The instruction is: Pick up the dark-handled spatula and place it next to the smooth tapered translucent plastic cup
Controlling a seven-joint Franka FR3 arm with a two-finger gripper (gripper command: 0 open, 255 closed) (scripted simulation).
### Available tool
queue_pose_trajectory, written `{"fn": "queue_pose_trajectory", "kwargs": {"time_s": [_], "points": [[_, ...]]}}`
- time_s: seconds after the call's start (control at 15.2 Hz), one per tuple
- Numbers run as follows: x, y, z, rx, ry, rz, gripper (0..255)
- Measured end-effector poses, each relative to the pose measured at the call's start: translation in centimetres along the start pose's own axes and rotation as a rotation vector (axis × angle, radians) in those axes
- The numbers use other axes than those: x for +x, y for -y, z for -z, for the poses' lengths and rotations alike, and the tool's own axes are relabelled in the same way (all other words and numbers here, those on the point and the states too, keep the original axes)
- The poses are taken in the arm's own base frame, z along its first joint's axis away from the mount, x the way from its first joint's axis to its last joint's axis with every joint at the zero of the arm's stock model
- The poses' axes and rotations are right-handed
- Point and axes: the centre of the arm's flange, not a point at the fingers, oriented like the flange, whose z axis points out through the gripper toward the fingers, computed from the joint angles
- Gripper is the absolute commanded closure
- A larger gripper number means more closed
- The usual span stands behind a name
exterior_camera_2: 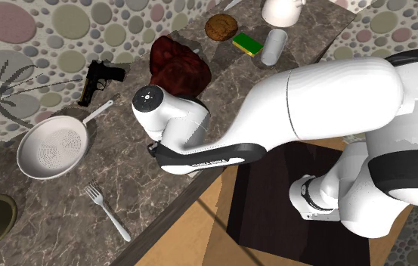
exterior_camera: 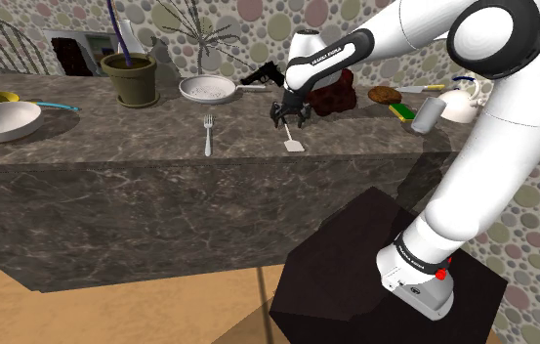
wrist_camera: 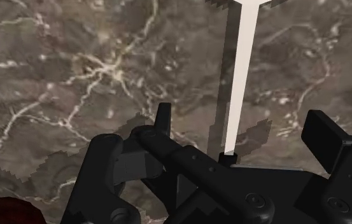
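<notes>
I count one spatula (exterior_camera: 295, 144), right under the jaws, and one fork (exterior_camera: 208, 134) lying near them. Just beyond the jaws I have one dark red lump (exterior_camera: 334, 98), one pistol (exterior_camera: 261, 73) and one white perforated pan (exterior_camera: 207, 90). Well away from the jaws on one side I make out one cup (exterior_camera: 427, 114), one yellow-green sponge (exterior_camera: 400, 111), one cookie (exterior_camera: 385, 95) and one white kettle (exterior_camera: 465, 102). Far off on the other side of the jaws there are two bowls, a big white bowl (exterior_camera: 2, 122) and a small yellow bowl (exterior_camera: 0, 98), with one potted plant (exterior_camera: 129, 78) nearer in. One chair (exterior_camera: 9, 44) stands farthest from the jaws. My rig is one arm (exterior_camera: 424, 39) and one gripper (exterior_camera: 290, 119) with two fingers (wrist_camera: 324, 137).
</notes>
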Motion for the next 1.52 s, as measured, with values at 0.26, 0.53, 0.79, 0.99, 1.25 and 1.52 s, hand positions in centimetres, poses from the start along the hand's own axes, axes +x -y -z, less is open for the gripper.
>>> {"fn": "queue_pose_trajectory", "kwargs": {"time_s": [0.26, 0.53, 0.79, 0.99, 1.25, 1.52], "points": [[0.0, 0.0, 0.0, 0.0, 0.0, 0.0, 255], [0.0, 0.0, 0.0, 0.0, 0.0, 0.0, 255], [0.1, 0.1, 0.7, 0.0, 0.0, 0.0, 255], [0.2, 0.0, 2.1, 0.0, 0.0, 0.0, 255], [0.2, 0.1, 4.1, 0.0, 0.0, 0.0, 255], [0.4, 0.1, 6.3, 0.0, 0.0, 0.0, 255]]}}
